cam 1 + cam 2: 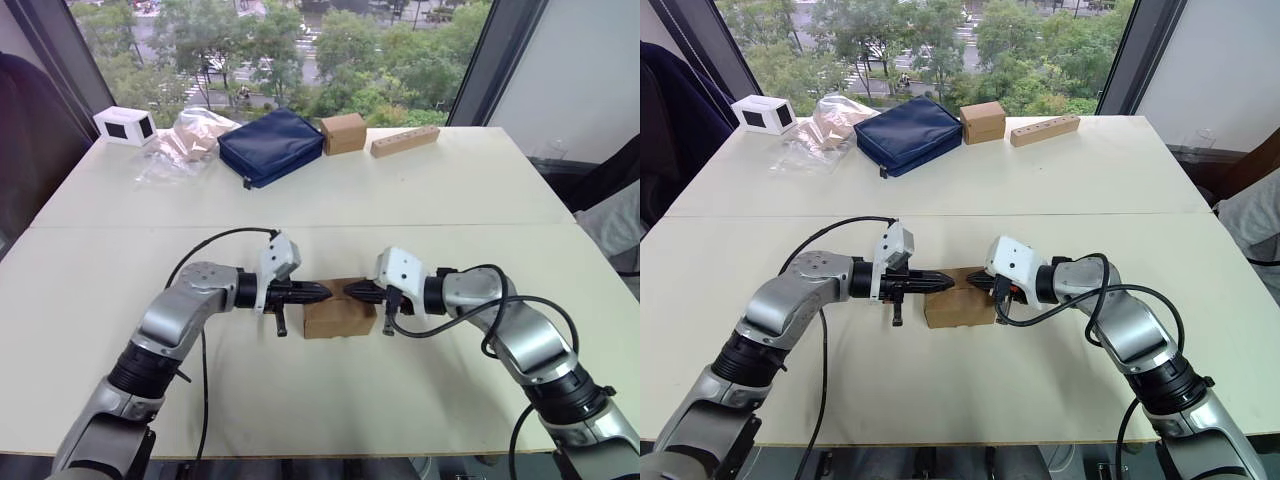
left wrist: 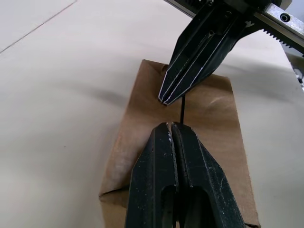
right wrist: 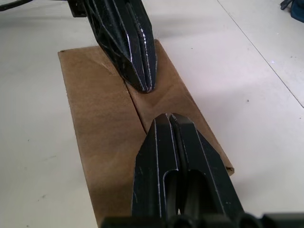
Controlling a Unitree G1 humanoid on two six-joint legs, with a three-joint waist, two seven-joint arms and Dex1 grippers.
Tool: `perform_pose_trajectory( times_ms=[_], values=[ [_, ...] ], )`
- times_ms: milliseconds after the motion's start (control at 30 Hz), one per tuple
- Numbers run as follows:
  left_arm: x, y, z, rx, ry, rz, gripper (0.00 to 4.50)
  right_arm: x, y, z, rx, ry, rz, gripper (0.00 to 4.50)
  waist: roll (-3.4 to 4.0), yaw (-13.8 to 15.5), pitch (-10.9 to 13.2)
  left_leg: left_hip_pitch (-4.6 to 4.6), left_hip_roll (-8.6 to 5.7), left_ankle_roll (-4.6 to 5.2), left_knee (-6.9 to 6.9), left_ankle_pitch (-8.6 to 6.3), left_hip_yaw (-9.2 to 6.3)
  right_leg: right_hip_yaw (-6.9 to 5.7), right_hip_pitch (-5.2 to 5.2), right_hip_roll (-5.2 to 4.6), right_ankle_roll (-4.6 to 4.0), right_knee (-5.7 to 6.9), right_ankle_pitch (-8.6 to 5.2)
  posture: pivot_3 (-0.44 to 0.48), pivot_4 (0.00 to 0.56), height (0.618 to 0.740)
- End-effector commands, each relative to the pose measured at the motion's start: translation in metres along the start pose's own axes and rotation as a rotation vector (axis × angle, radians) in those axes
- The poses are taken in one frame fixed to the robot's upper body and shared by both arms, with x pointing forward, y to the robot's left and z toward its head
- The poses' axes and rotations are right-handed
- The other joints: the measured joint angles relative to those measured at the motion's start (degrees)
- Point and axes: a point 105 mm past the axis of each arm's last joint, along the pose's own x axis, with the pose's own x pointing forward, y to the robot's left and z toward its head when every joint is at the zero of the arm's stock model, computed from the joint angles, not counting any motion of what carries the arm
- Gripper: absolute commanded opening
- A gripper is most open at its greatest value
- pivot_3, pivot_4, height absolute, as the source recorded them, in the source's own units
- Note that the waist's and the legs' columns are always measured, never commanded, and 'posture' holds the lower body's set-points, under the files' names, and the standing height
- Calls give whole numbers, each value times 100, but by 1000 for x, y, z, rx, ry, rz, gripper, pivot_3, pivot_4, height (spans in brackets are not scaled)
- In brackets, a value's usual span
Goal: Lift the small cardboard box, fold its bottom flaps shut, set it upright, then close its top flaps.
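The small cardboard box (image 1: 336,321) rests on the white table (image 1: 320,200), in the middle near me. Two flaps (image 3: 95,114) lie folded flat on its upward face and meet at a seam. I cannot tell whether these are the top flaps or the bottom flaps, and the flaps underneath are hidden. My left gripper (image 1: 322,292) is shut, its tip over the box's left half. From the other side my right gripper (image 1: 350,291) is shut too, with its tip over the right half. The two tips point at each other a short gap apart, low over the flaps.
Along the far edge stand another small brown box (image 1: 343,132), a long wooden block (image 1: 405,140), a navy bag (image 1: 270,146), a crumpled plastic bag (image 1: 188,138) and a white box (image 1: 125,125). A seam (image 1: 120,226) crosses the table beyond the arms.
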Motion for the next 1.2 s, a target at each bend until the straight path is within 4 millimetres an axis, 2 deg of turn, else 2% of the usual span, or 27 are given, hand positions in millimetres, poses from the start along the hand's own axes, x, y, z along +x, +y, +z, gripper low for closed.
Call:
perform_pose_trajectory(
  times_ms=[33,167,267,333,367,400,467,500,600,767,933,1200],
  values=[
    [-24,12,39,24,-210,128,64,-14,-14,19,63,-122,-60,0,0,0,0,0,0,0,0,0,0,0,0,0,0,0,0,0,150,740],
    [-48,20,60,70,-378,273,64,-26,-21,37,152,-248,-97,0,-1,-2,0,-1,1,0,-1,0,0,0,0,-1,1,-1,0,0,150,740],
    [-60,20,50,3,-295,302,64,-42,-22,42,232,-303,-99,0,-1,-3,0,-1,2,0,-2,0,0,0,-1,0,1,0,0,0,150,740],
    [-77,6,29,-100,-186,249,64,-58,-18,35,320,-306,-98,0,0,-6,0,0,2,0,-3,0,-1,0,0,0,1,0,0,0,150,740],
    [-87,3,13,-134,-119,283,64,-67,-15,30,375,-305,-100,0,2,-15,0,0,3,0,-8,0,-1,0,0,0,1,-2,0,0,150,740],
    [-95,-4,-8,-142,-19,315,64,-75,-8,24,424,-287,-85,0,2,-23,0,1,3,1,-11,-1,0,0,0,-2,0,-4,0,0,150,740],
    [-102,-16,-28,-123,80,336,64,-83,2,16,474,-251,-68,0,8,-31,-1,3,4,2,-21,-2,0,1,4,-6,0,-17,0,0,150,740],
    [-103,-21,-30,-113,92,326,64,-84,4,14,483,-236,-65,0,8,-20,1,7,4,2,-24,-2,0,1,10,-9,0,-24,0,0,150,740],
    [-108,-37,-37,-183,65,311,64,-93,23,-15,541,-71,-40,0,11,32,-1,4,10,0,-22,-1,0,-7,22,-16,-5,-38,-1,0,150,740],
    [-112,-49,-52,-291,48,323,64,-99,30,-38,573,23,-74,0,21,-1,-5,4,20,0,-26,-3,6,-20,50,-27,-16,-84,-8,0,150,740],
    [-112,-54,-66,-324,63,327,64,-102,36,-55,573,99,-61,0,20,4,-5,4,20,1,-27,-3,9,-20,49,-27,-7,-85,-3,0,150,740],
    [-110,-58,-69,-356,36,340,64,-99,38,-61,582,98,-55,0,21,9,-5,4,20,1,-28,-3,8,-20,49,-27,-12,-86,-5,0,150,740]
  ],
)
